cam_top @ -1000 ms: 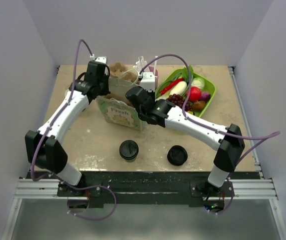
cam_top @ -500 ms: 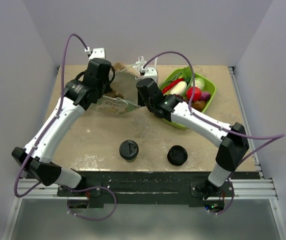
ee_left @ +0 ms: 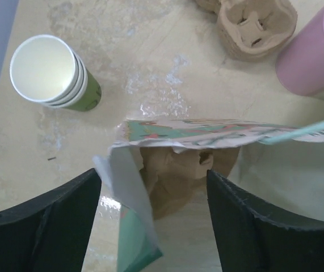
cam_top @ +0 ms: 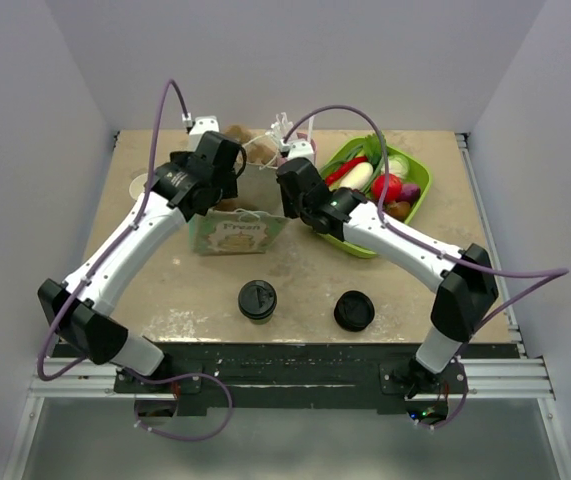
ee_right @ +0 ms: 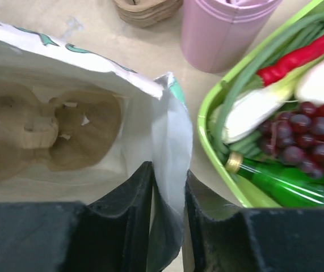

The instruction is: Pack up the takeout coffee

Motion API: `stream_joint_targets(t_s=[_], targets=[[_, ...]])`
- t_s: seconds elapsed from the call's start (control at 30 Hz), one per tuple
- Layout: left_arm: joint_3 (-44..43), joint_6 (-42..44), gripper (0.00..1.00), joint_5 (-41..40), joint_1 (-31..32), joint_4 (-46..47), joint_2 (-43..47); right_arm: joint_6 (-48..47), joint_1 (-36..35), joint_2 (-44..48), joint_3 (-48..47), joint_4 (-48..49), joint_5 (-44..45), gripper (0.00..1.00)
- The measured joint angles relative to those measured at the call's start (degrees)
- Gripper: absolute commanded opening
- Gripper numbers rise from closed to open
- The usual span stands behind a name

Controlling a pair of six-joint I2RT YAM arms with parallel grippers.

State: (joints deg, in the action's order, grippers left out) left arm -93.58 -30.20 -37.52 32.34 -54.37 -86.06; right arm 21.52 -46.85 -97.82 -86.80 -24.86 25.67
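The takeout coffee (cam_top: 257,299) stands upright on the near part of the worktop (cam_top: 185,290), in front of the paper bag (cam_top: 235,228) and apart from it. A low stack of black lids (cam_top: 354,311) sits near it on its right. From overhead the coffee is mostly a round black plastic lid with a raised rim, and the cup's sides barely show beneath it. No arm touches it. Both arms reach over the bag, which stands open with a brown cardboard cup carrier (ee_right: 54,127) inside. The left jaws are released, spread wide over the bag's mouth with one loose edge between them. The right jaws are slightly open around the bag's white side wall. Behind the bag are a stack of white paper cups (ee_left: 48,71) and a pink tumbler (ee_right: 224,28), and a green tray (ee_right: 206,148) of produce lies just beside the bag.
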Motion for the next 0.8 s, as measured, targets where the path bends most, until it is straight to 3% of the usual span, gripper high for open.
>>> stream_joint_targets(t_s=[0.1,0.27,0.3,0.33,0.47,0.57,0.63,0.73,0.8], targets=[[4.6,-0.5,0.98,1.8,0.0,1.4,2.6,-3.0,0.0,2.1,-0.8,-2.7,0.7,0.13],[12.0,-0.2,1.0,8.1,0.0,7.3,10.7,-7.0,0.0,4.8,-5.0,-5.5,2.7,0.16],[13.2,-0.2,1.0,9.1,0.0,8.5,13.1,-7.5,0.0,5.0,-6.0,-6.0,3.2,0.19],[14.0,-0.2,1.0,9.8,0.0,9.3,15.0,-7.8,0.0,5.2,-6.7,-6.2,3.4,0.28],[16.6,-0.3,1.0,11.2,0.0,13.0,22.1,-8.9,0.0,5.4,-7.8,-7.7,4.0,0.49],[18.3,-0.9,0.99,11.3,0.0,14.0,22.9,-9.5,0.0,5.3,-7.8,-8.6,4.9,0.55],[18.5,-1.2,0.95,11.4,0.0,14.3,21.5,-10.5,0.0,5.5,-8.0,-8.4,4.7,0.56],[18.5,-2.3,0.79,11.6,0.0,14.6,17.0,-12.2,0.0,7.3,-8.0,-6.7,1.9,0.56],[18.6,-3.3,0.67,11.1,0.0,13.9,14.4,-13.5,0.0,9.4,-8.0,-4.8,-1.9,0.47]])
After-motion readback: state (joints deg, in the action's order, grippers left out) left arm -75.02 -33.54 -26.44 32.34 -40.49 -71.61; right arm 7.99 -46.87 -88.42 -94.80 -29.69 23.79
